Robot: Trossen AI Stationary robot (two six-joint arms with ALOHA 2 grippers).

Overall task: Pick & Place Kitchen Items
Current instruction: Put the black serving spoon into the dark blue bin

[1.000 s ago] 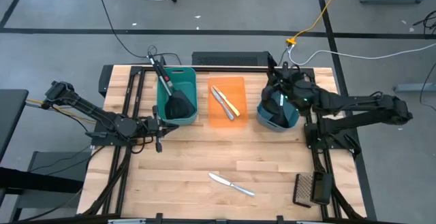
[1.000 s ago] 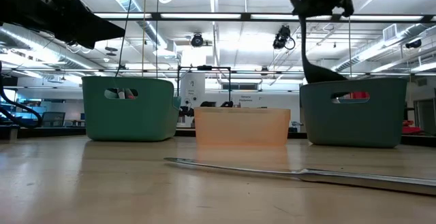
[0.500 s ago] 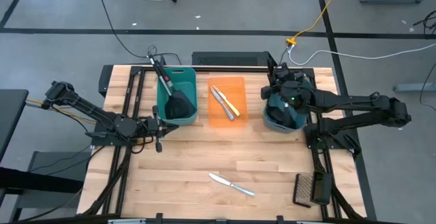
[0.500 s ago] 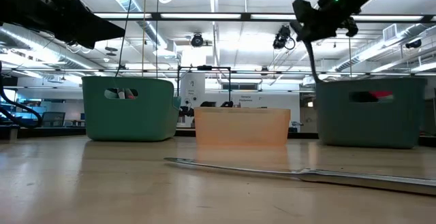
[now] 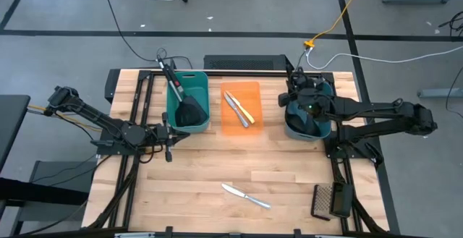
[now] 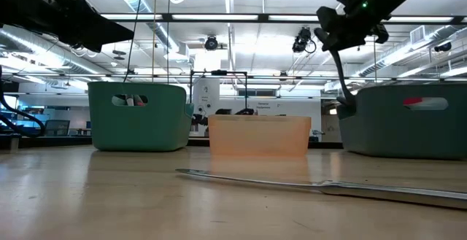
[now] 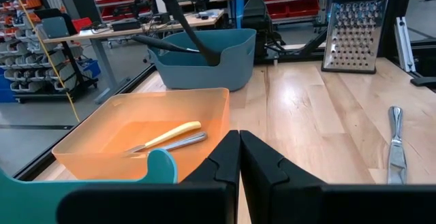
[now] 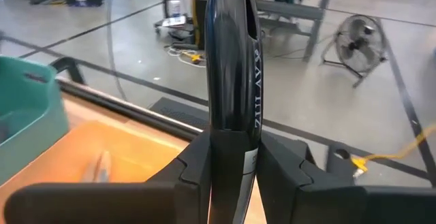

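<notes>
My right gripper (image 5: 296,95) is above the blue tub's (image 5: 309,122) far-left corner and is shut on a black long-handled utensil (image 6: 341,76). The utensil slants down from the gripper (image 6: 344,41), and its lower end is at the tub's left wall (image 6: 347,110). My left gripper (image 5: 169,134) is shut and empty, near the teal tub's (image 5: 173,115) near-left corner. The teal tub holds a black utensil (image 5: 189,111). The orange tub (image 5: 253,90) holds a silver knife and a pale yellow knife (image 5: 239,109). Another silver knife (image 5: 246,194) lies flat on the table near the front. My right gripper pinches the utensil's black handle (image 8: 231,125) between its two fingers, near the handle's upper end. The fingers come from the side. The utensil hangs slanting below them (image 6: 340,72), with its lower end against the outside of the blue tub's left wall.
A steel box grater (image 5: 329,200) lies at the table's near right corner. The three tubs stand in a row along the far half. The knife on the table also shows in the left wrist view (image 7: 396,142). Bare wood lies between the tubs and the front edge.
My right gripper has gone down and a little toward the table's right edge, lowering the black utensil against the outside of the blue tub's left wall. The blue tub has slid toward the table's right edge.
</notes>
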